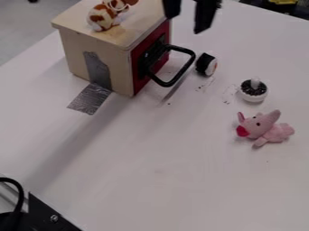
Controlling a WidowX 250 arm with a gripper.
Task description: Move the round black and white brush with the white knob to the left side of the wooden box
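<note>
Holding nothing so far: see the claw by the top of the view, near the box, with fingers spread apart. Looks ungrasped, the handle, and jutting from a red door apparently closed, judging by its flush lie. So, no grip made, no door opened and no toy lifted, as far as can be told.

Find the box towards the bench's left edge, with a plush lying on its top and silver tape running from its side onto the bench. Just beside the handle, a black-and-white roll, possibly in the way of a swinging door. Farther right, a round white piece with a dark top and pale knob; below that, a pink pig, well apart from the box. Among these, dark crumbs. At the lower left corner, a black bracket and a cable.
</note>
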